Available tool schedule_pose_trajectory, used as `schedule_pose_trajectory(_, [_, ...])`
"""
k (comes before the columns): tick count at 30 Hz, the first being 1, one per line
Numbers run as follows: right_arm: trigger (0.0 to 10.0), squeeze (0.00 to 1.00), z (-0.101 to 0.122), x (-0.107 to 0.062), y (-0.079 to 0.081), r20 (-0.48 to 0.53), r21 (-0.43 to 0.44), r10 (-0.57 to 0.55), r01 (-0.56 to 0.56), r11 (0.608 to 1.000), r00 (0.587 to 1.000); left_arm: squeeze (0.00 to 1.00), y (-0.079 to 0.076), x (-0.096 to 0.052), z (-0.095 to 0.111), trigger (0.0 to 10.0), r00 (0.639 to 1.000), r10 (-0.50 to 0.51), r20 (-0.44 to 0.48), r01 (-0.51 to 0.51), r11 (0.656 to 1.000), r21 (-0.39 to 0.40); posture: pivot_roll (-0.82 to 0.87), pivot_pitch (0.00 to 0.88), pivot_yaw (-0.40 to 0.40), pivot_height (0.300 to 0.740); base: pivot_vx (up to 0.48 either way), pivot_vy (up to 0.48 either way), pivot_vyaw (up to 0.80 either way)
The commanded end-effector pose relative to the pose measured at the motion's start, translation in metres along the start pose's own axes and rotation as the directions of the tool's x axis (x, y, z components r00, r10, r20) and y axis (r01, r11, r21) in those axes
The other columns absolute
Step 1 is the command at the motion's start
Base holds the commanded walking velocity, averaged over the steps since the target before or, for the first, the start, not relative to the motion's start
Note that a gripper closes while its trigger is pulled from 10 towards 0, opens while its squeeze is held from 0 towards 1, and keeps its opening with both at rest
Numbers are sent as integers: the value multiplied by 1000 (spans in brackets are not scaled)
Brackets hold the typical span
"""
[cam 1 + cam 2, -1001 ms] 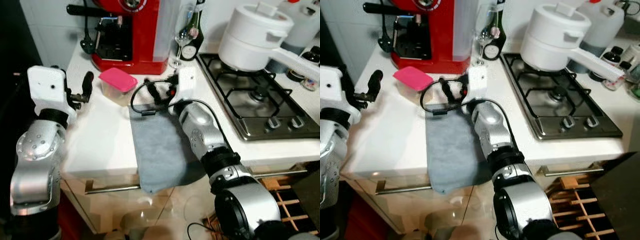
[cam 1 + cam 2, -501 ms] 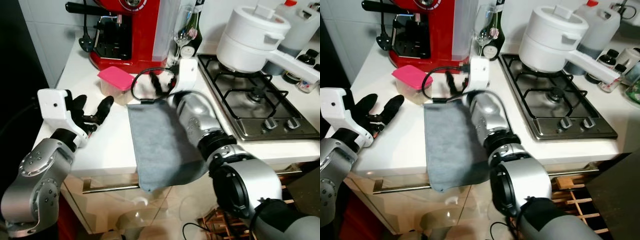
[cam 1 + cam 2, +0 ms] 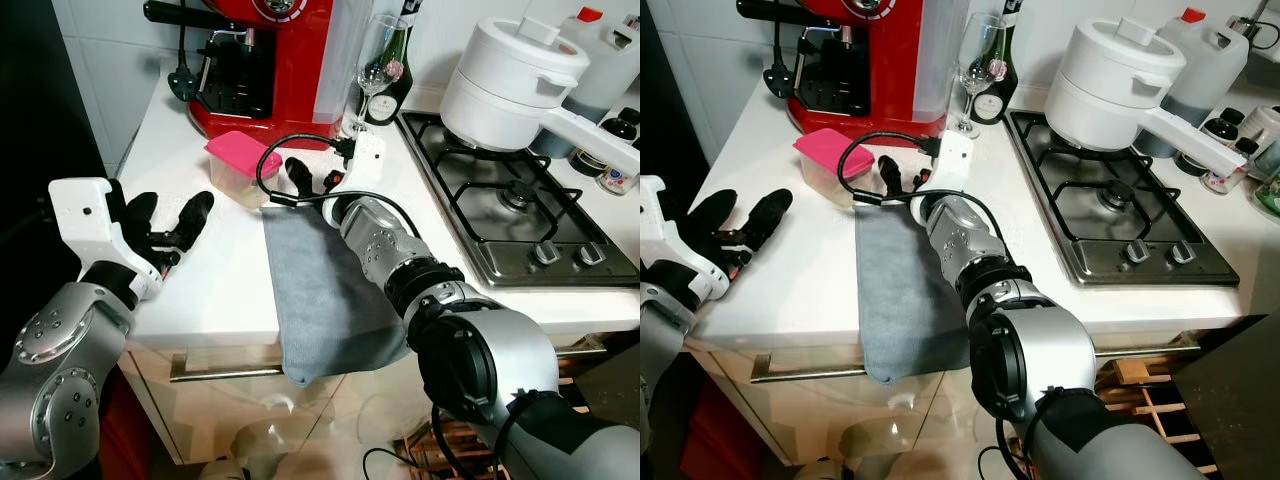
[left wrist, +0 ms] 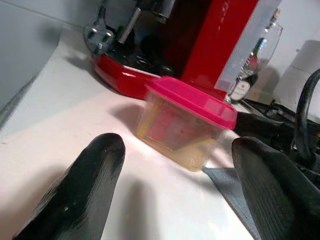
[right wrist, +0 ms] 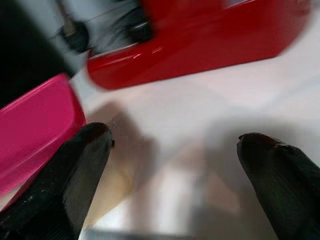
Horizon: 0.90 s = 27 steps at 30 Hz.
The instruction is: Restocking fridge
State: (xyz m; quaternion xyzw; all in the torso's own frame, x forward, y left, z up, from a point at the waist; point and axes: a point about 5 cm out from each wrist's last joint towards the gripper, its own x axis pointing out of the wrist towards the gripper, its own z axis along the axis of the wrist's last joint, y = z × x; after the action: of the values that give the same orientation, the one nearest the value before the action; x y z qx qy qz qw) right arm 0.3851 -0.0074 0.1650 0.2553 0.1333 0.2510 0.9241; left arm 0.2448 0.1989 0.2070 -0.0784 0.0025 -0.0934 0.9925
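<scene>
Left pincer (image 3: 168, 217) spread above white counter (image 3: 215, 280) beside hob (image 3: 510, 200)

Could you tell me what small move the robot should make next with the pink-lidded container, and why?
Probably ease the left claw forward along the countertop toward the pink-lidded container. Its fingers are spread and the container sits centred ahead of them, untouched, while the right claw hovers open beside it.

The two head views look forward and down on the white counter (image 3: 215, 270) from above. Each wrist view sits low over it, close up, facing the pink-lidded container (image 4: 186, 122) and red coffee machine (image 5: 195, 40), which all views share.
</scene>
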Motion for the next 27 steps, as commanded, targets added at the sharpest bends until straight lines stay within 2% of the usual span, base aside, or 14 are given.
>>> schedule_pose_trajectory(1, [10000, 27, -11, 6, 28, -53, -12, 108, -109, 994, 993, 0, -6, 1, 0, 10000, 1000, -22, -8, 22, 1000, 3, 270, 0, -171, 740, 0, 0, 0])
schedule_pose_trajectory(5, [10000, 27, -19, 6, 34, -90, -38, 169, -173, 984, 982, 0, -6, 3, 0, 10000, 1000, -22, -7, 22, 1000, 3, 260, 0, -174, 740, 0, 0, 0])
schedule_pose_trajectory(11, [10000, 24, -31, 1, 28, -109, -3, 213, -215, 977, 971, 0, -7, 4, 0, 10000, 1000, -25, -9, 25, 1000, 6, 240, 0, -171, 740, 0, 0, 0])
schedule_pose_trajectory(15, [10000, 24, -28, 0, 26, -80, 17, 252, -251, 968, 964, 0, -7, 5, 1, 10000, 1000, -29, -3, 29, 1000, 9, 232, 0, -169, 740, 0, 0, 0])
schedule_pose_trajectory(20, [10000, 20, -21, -2, 24, -43, -13, 282, -283, 959, 958, 0, -6, 7, 4, 10000, 999, -30, 11, 30, 999, 17, 223, 0, -166, 740, 0, 0, 0])
schedule_pose_trajectory(25, [10000, 24, -19, -4, 27, -35, 32, 351, -350, 936, 936, 0, -7, 9, 5, 10000, 999, -38, 21, 37, 999, 21, 213, 0, -169, 740, 0, 0, 0])
schedule_pose_trajectory(26, [10000, 20, -19, -5, 27, -37, 18, 358, -357, 934, 933, 0, -6, 10, 5, 10000, 999, -36, 23, 35, 999, 31, 212, 0, -169, 740, 0, 0, 0])
schedule_pose_trajectory(27, [10000, 20, -16, -6, 23, -17, -48, 328, -329, 943, 944, 0, -5, 11, 6, 10000, 999, -30, 28, 29, 998, 49, 211, 0, -172, 740, 0, 0, 0])
